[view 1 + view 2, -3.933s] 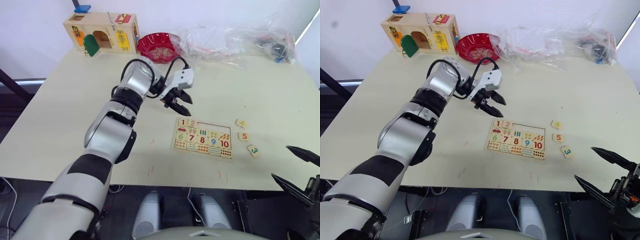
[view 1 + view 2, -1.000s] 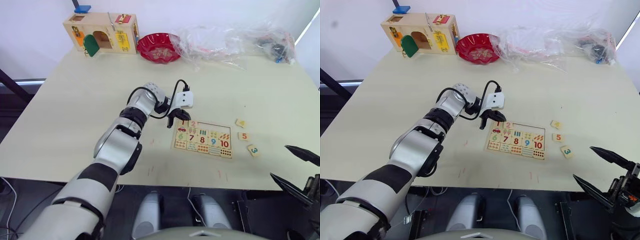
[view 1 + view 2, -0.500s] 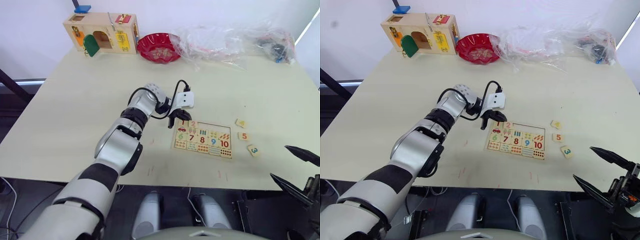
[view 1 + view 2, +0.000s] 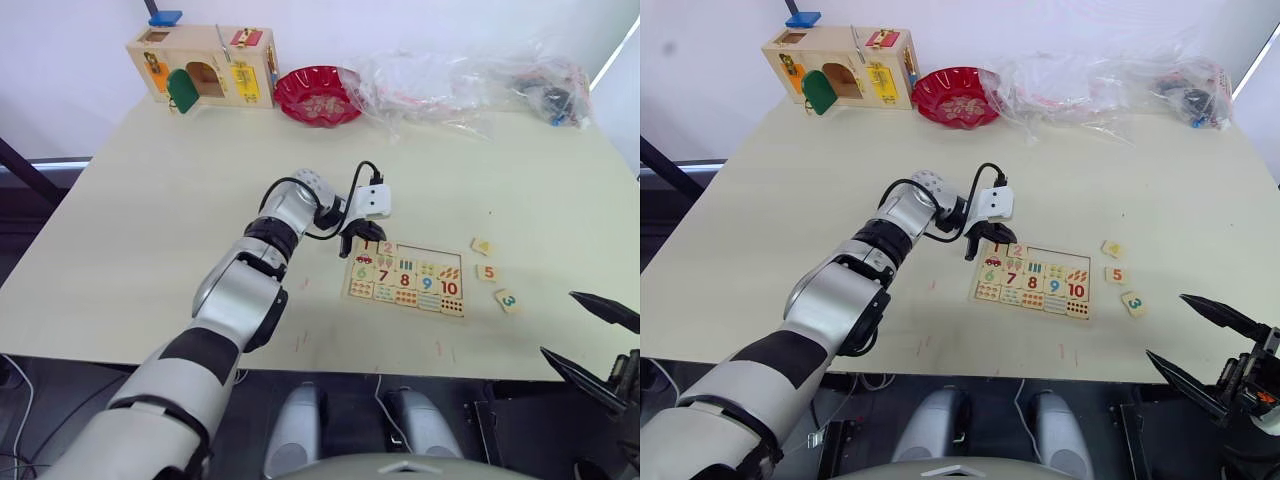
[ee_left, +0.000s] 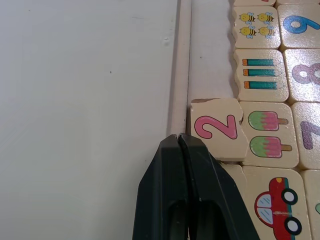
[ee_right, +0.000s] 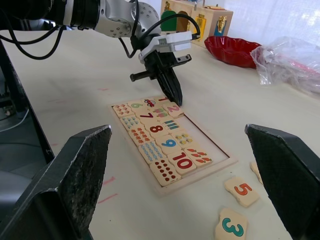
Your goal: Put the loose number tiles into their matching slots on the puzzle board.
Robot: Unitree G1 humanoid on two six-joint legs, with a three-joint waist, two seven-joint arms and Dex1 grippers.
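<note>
Head views: puzzle board (image 4: pixel 406 278) lies flat on the table (image 4: pixel 150 220), near the robot-side edge. Left gripper (image 4: pixel 362 240) sits at the board's far-left corner, tips down over the top row. Red 1 (image 4: pixel 365 244) and pink 2 (image 4: pixel 386 247) are seated in that row; the rest of the row's slots (image 4: pixel 430 255) are bare wood. Three loose tiles lie right of the board, apart from it and from each other: yellow-marked tile (image 4: pixel 482 246) farthest from the robot, orange 5 (image 4: pixel 487 272) in the middle, teal 3 (image 4: pixel 507 300) nearest. Right gripper (image 4: pixel 590 335) hangs above the table's robot-side edge area, right of the board and nearer the robot than the teal 3, jaws wide apart, holding nothing. Wooden latch box (image 4: pixel 203 64), red bowl (image 4: pixel 318 96) and clear plastic bags (image 4: pixel 470 80) line the table's far edge, well apart from the board.

Left wrist view: fingers (image 5: pixel 172 200) pressed together, nothing between them, tips on the board's frame rail beside the pink 2. The 2 sits slightly skewed in its slot, next to the two-lollipop tile (image 5: pixel 267 135); empty recess beyond it.

Right wrist view: board in the middle distance, left gripper's closed tips at the pink 2. Orange 5 and teal 3 lie on the table on the near side of the board.
</note>
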